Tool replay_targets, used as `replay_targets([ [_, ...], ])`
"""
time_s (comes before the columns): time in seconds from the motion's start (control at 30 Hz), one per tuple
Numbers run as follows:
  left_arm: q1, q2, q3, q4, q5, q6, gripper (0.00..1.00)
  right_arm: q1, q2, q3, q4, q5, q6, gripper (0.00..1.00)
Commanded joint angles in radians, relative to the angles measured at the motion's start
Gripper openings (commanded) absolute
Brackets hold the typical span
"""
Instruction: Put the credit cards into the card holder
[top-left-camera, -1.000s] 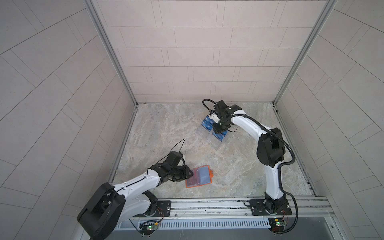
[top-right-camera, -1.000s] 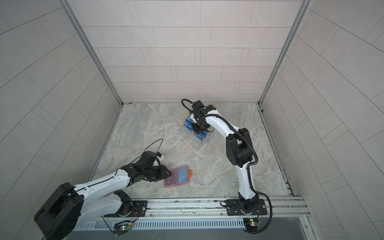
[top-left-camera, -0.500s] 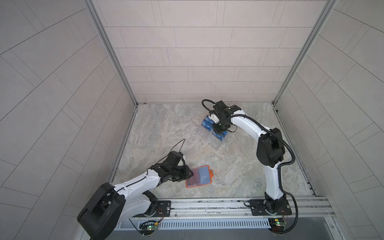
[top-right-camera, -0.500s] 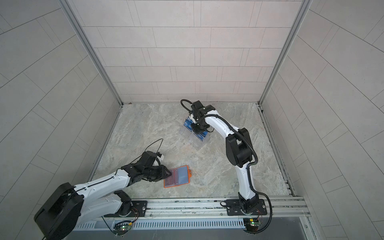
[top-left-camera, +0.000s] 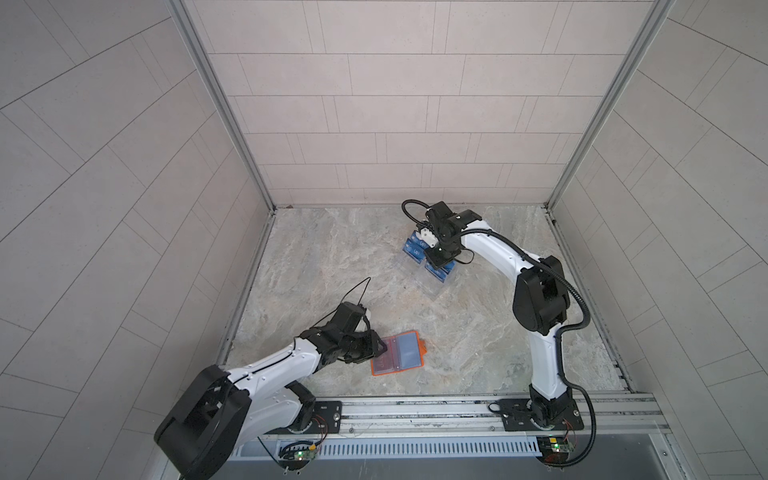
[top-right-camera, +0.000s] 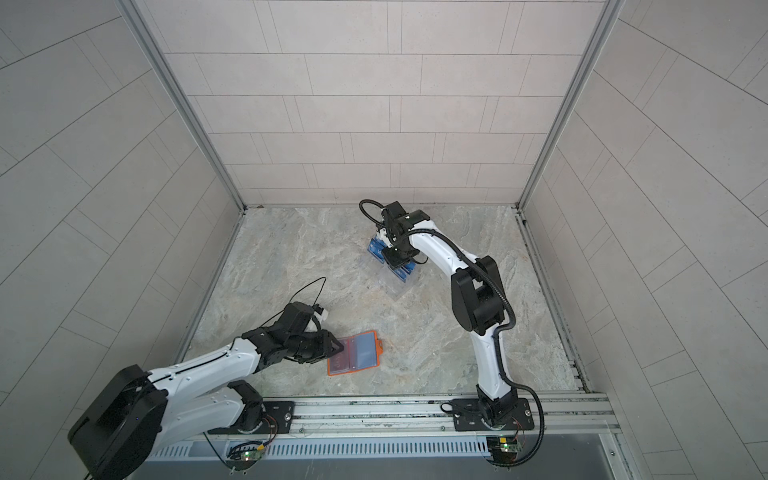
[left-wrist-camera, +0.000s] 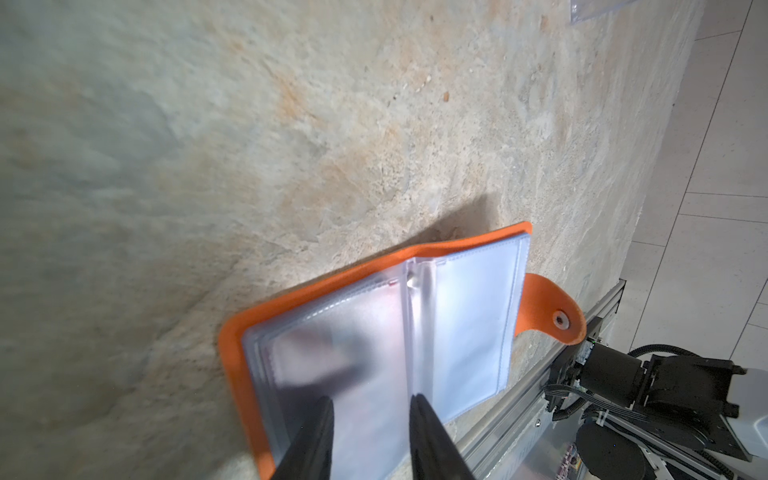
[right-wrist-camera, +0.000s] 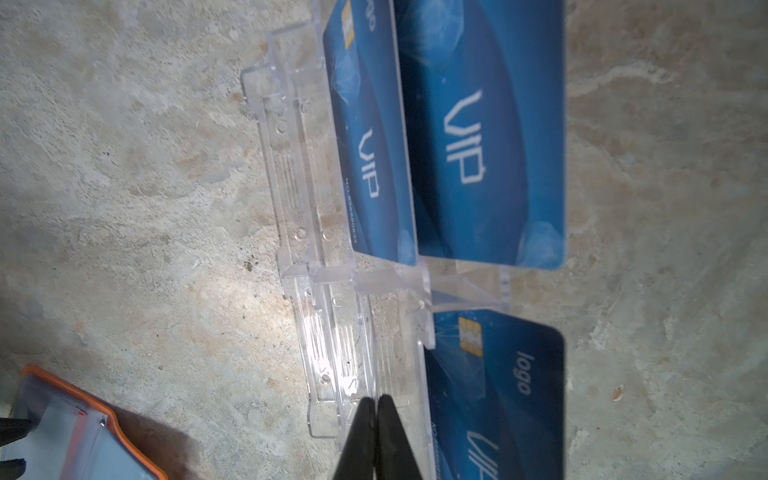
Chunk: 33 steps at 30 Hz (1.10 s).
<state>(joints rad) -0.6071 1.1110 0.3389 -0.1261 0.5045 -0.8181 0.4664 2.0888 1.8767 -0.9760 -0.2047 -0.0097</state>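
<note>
Left gripper (left-wrist-camera: 372, 399) fingers parted over open holder (left-wrist-camera: 457, 332) sleeves. Right gripper (right-wrist-camera: 376, 401) fingers pressed together at clear stand (right-wrist-camera: 316, 232), beside blue cards (right-wrist-camera: 490, 145).

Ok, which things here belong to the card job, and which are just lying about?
Belong to the job:
blue credit cards
orange card holder, lying open
left gripper, over the holder
right gripper, by the cards
clear acrylic stand that the cards sit in

Just lying about:
table
</note>
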Motion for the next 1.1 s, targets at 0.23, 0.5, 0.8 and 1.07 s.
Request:
replay_targets([
  [0.23,0.002,0.013,0.017,-0.077,-0.032,0.022,0.36,-0.005,-0.018,0.052,-0.031,-0.044,-0.045,0.0],
  [0.5,0.003,0.013,0.011,-0.079,-0.037,0.021,0.36,-0.037,-0.089,0.048,-0.025,-0.152,0.031,0.0],
  [0.8,0.003,0.014,0.015,-0.082,-0.03,0.028,0.36,-0.025,-0.307,-0.285,0.226,-0.522,0.28,0.0],
  [1.07,0.003,0.011,0.009,-0.081,-0.031,0.024,0.36,0.062,-0.433,-0.601,0.383,-0.616,0.457,0.0],
])
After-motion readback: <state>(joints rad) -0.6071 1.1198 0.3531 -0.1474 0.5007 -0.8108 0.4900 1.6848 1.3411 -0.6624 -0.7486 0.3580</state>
